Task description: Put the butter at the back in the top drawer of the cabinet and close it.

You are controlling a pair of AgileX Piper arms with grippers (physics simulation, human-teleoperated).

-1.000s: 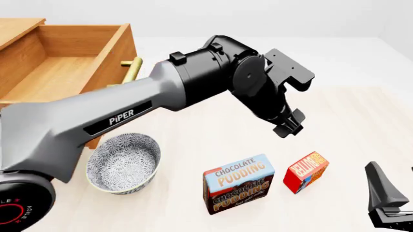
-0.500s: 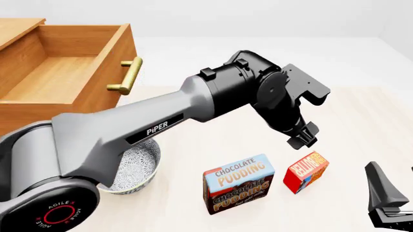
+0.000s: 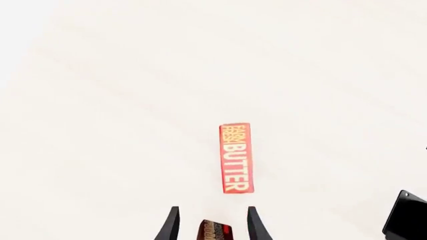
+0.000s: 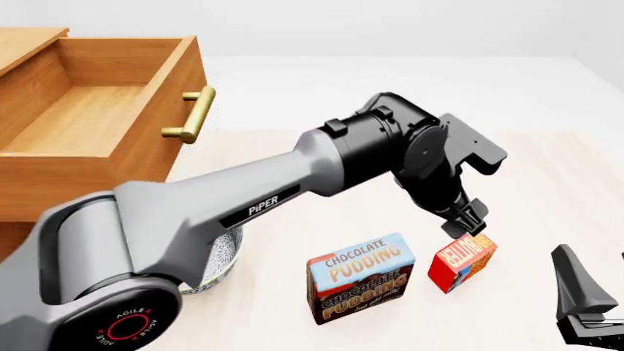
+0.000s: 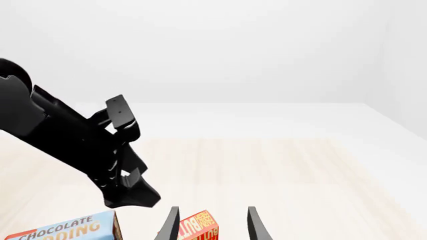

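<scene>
Black left arm (image 4: 195, 219) lettered "PiPER", black wrist, black claw (image 4: 468, 223), red-ringed base.

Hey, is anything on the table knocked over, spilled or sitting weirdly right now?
Nothing stands out. The small red butter box and the larger blue-and-brown pudding box both stand upright, apart, with nothing spilled. The orange-brown wooden cabinet's top drawer is pulled open. The left hand hangs open just above the butter.

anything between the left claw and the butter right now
Nothing visible. The left claw hangs open just above the butter, with bare table right around the box in the wrist view. The pudding box stands off to the side, out of the descent path.
</scene>
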